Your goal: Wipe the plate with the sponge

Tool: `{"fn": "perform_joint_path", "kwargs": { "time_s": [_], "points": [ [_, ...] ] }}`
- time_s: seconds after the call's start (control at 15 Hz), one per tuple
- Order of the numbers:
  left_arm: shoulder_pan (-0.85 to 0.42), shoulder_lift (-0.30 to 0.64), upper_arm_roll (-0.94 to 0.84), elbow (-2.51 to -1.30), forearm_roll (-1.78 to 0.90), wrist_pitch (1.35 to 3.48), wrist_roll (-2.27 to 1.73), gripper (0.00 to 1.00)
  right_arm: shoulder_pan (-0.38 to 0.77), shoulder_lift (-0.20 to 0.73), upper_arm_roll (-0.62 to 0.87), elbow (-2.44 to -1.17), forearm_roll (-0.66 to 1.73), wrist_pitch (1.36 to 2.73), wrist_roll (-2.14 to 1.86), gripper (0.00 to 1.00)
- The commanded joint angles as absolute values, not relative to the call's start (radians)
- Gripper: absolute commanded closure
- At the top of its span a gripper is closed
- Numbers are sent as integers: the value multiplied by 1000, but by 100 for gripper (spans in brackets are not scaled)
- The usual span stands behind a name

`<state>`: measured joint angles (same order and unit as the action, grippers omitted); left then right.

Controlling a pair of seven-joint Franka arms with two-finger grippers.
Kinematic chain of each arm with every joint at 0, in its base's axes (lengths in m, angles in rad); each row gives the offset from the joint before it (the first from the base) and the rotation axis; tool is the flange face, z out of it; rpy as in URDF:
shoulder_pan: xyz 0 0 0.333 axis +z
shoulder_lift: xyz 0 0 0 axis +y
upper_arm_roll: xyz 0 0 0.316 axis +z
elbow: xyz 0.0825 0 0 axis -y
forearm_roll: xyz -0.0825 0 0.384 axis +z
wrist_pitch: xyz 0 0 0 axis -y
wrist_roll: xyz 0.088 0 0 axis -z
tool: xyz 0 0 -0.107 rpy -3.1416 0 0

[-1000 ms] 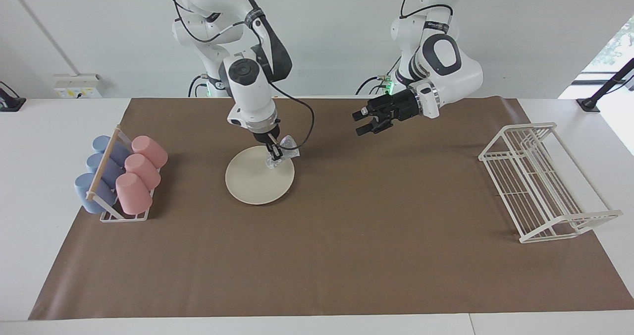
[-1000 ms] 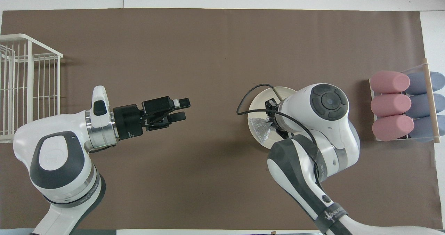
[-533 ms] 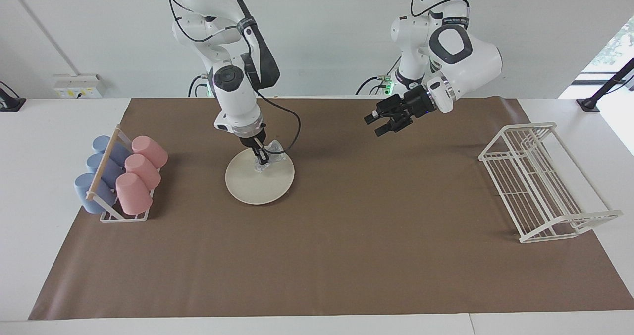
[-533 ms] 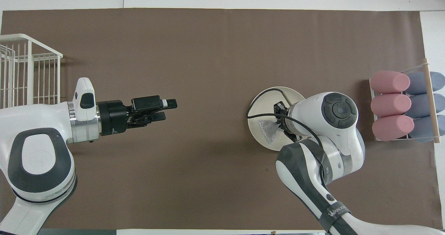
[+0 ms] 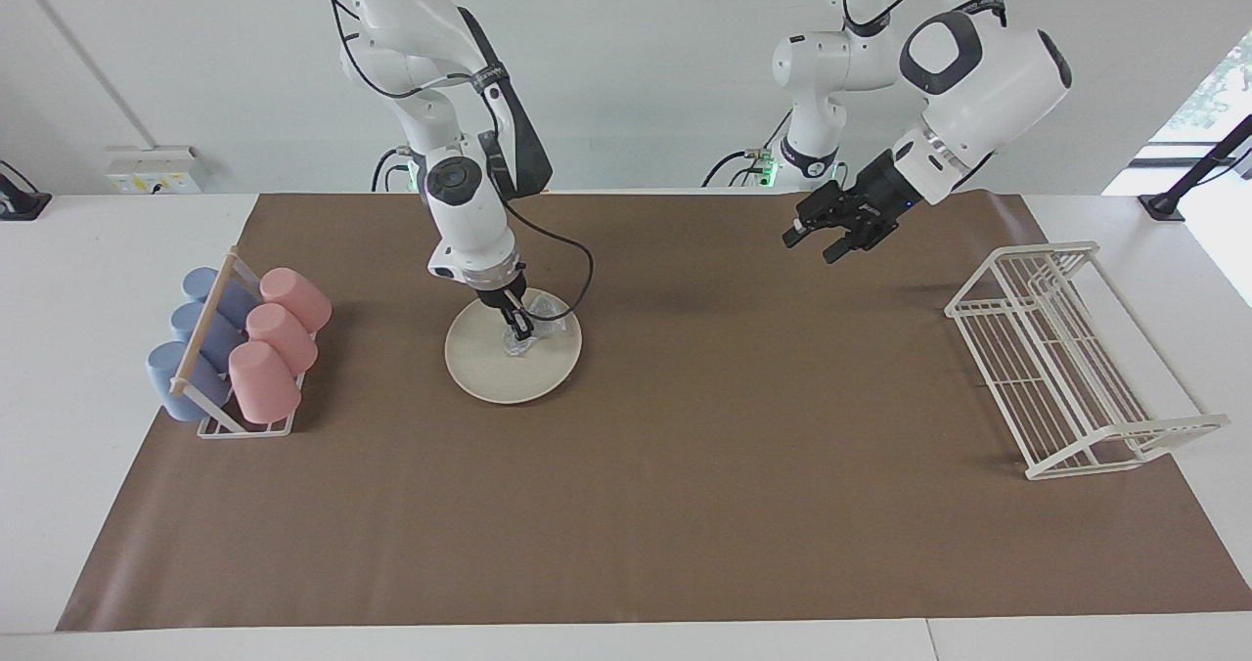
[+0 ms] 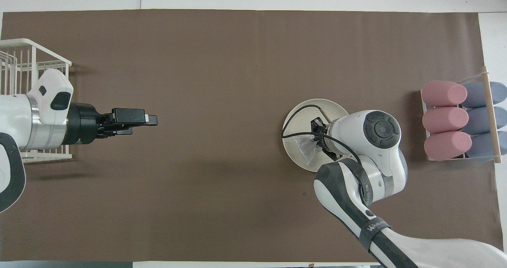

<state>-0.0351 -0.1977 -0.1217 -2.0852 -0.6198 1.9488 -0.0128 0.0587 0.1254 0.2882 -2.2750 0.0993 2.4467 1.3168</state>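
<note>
The right gripper [image 5: 518,327] was clamped tight on the sponge [image 5: 521,339], a shiny, crinkled silver-grey wad, and pressed it down onto the plate [image 5: 499,373]. In the overhead view the sponge [image 6: 305,148] spread as a rough wrinkled triangle over the part of the plate [image 6: 302,111] nearer the robots, partly covered by the arm's rounded white wrist.

The plate was round, flat and cream-white with a shallow rim. It lay on the matte brown table cover [image 5: 685,505], toward the right arm's end of the table, beside a wire cup rack [image 5: 245,426] with a wooden bar. That rack held smooth pink cups [image 5: 264,380] and blue cups [image 5: 171,379] lying on their sides.

The left gripper [image 5: 831,241], black and angular, moved through the air over bare cover with its fingers apart and nothing between them. Near it, at the left arm's end, stood a cream wire dish rack [image 5: 1066,368] of thin parallel bars.
</note>
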Motion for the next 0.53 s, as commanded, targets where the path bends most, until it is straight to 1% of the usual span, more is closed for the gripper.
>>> {"fn": "perform_joint_path", "kwargs": {
  "time_s": [0.0,0.33,0.47],
  "points": [
    [-2,-193,-129,-1990,-456,1824,-34,0,-12,132,293,-2279,106,2456,1189,100],
    [5,-178,-130,-1807,-172,1593,-34,0,-63,137,293,-2276,100,2459,1091,100],
    [3,-182,-130,-1790,-112,1559,-32,0,-52,137,293,-2278,100,2460,1110,100]
  ]
}}
